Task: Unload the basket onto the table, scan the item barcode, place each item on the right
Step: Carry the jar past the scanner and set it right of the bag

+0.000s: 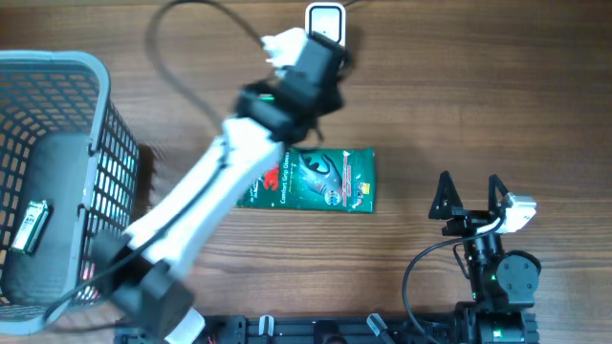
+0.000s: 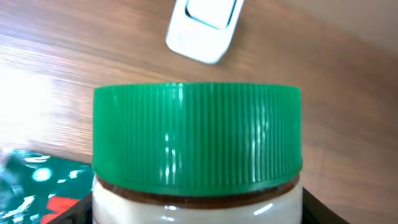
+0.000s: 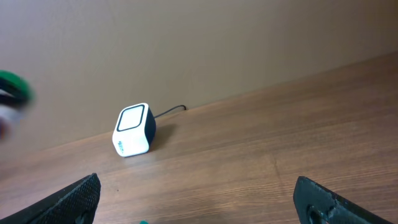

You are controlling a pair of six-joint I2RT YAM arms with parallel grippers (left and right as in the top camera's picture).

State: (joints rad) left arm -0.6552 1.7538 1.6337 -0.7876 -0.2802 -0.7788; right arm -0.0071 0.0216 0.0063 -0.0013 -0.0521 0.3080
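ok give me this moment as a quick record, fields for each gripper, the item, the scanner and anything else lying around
left gripper: closed on the jar, holding it close to the scanner
jar: green ribbed lid, pale body; no barcode visible in any view
scanner: small white cube with a cable, at the far side, just beyond the jar
right gripper: open, empty, at the near right, away from the action
packet: green, lying flat in the middle
basket: grey mesh, far left, with a dark shape and a small item inside
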